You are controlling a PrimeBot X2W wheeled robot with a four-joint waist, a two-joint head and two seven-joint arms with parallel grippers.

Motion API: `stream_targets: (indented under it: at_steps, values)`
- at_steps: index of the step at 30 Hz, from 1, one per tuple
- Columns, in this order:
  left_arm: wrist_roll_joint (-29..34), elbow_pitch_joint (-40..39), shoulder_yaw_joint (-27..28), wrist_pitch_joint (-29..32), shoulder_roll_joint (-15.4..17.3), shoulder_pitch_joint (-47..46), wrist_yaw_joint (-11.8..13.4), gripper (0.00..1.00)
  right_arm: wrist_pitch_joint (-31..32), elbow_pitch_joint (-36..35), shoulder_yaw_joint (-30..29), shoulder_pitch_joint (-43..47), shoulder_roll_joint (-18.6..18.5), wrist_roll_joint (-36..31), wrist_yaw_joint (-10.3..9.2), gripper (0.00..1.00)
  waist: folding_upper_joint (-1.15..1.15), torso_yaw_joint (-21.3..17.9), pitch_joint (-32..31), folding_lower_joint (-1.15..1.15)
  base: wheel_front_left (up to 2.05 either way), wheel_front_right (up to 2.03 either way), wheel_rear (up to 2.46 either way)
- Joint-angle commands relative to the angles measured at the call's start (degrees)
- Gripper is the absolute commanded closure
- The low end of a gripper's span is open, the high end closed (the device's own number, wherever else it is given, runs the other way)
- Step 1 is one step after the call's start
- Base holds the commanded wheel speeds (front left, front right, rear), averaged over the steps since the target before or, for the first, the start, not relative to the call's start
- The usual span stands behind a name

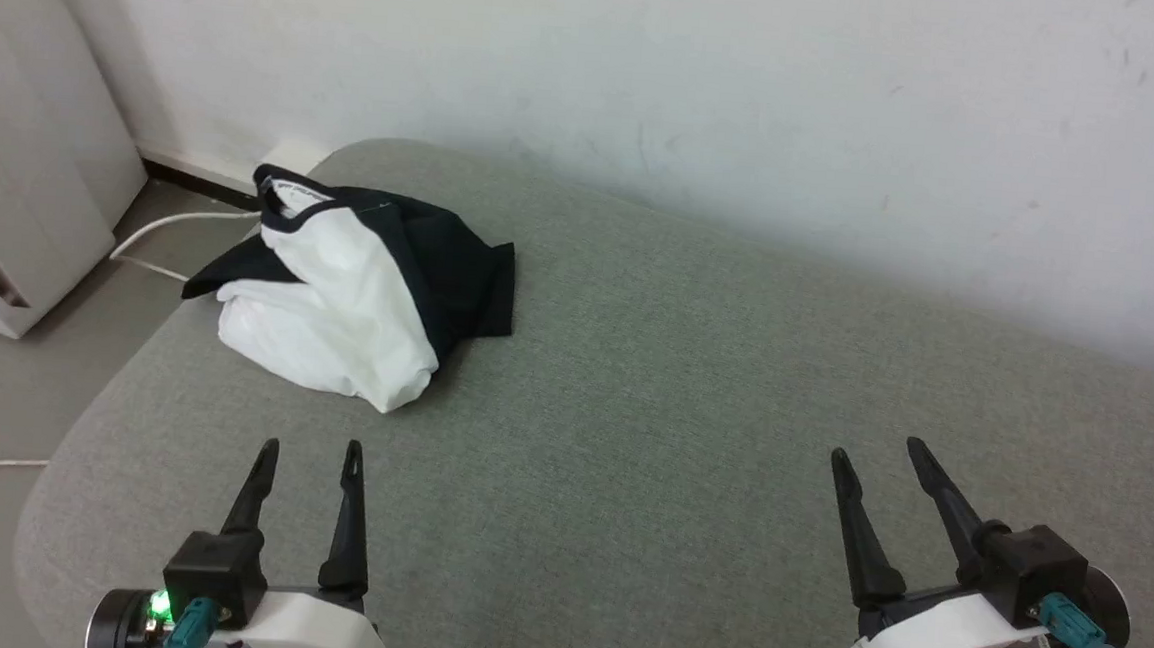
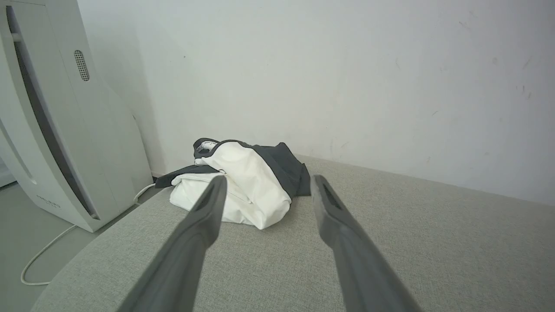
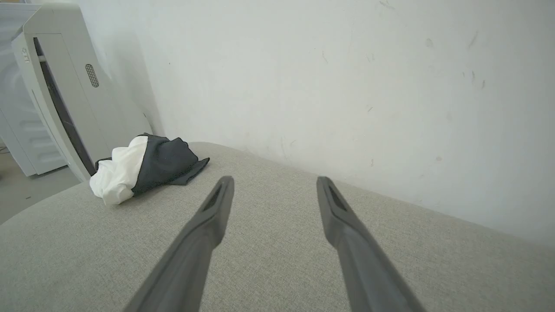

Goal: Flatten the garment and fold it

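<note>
The garment (image 1: 338, 294) lies crumpled in a heap at the far left corner of the grey fabric surface (image 1: 653, 389), white body in front, black sleeves and neck trim bunched behind. It also shows as the garment (image 2: 243, 186) and the garment (image 3: 143, 167). My left gripper (image 1: 312, 448) stands open, a short way in front of the heap and apart from it, nothing between its fingers. My right gripper (image 1: 878, 451) is open too, far off at the lower right, holding nothing. The wrist views show the left gripper (image 2: 269, 180) and the right gripper (image 3: 274, 180) with fingers spread.
A white wall (image 1: 711, 92) runs along the back edge of the surface. A tall white appliance (image 2: 56, 130) stands on the floor to the left, with a white cable (image 1: 157, 233) trailing beside it. The surface's rounded left edge (image 1: 79, 434) drops to the floor.
</note>
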Motion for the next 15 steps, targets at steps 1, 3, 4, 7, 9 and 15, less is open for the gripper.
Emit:
stream_targets:
  at_steps: [1,3,4,7,9,15]
  values:
    - [-0.67,-0.06,-0.13,-0.6,-0.02,0.53,0.37,0.0,-0.62,0.31,0.24,0.46,0.16,0.61,-0.09,0.0,0.0,0.98,-0.2,0.0,0.0,0.0,0.0]
    - [-0.73,0.0,-0.15,-0.84,-0.02,0.59,0.37,0.0,-0.86,0.45,0.35,0.48,0.16,0.78,-0.09,0.0,0.0,1.59,-0.29,0.0,0.0,0.0,0.0]
    - [-0.77,0.03,-0.16,-0.96,-0.02,0.61,0.37,0.0,-0.98,0.53,0.41,0.49,0.16,0.87,-0.09,0.0,0.0,1.89,-0.33,0.0,0.0,0.0,0.0]
    - [-0.88,0.09,-0.18,-1.32,-0.02,0.7,0.37,0.0,-1.34,0.76,0.64,0.46,0.17,1.14,-0.1,0.0,0.0,2.74,-0.39,0.0,0.0,0.0,0.0]
    - [-0.94,0.11,-0.19,-1.56,-0.02,0.77,0.37,0.0,-1.57,0.88,0.83,0.42,0.17,1.36,-0.1,0.0,0.0,3.29,-0.4,0.0,0.0,0.0,0.0]
    - [-1.15,0.13,-0.34,-2.16,-0.03,0.9,0.47,0.0,-2.17,1.19,1.3,0.43,0.18,1.82,-0.1,0.0,0.0,4.7,-0.38,0.0,0.0,0.0,0.0]
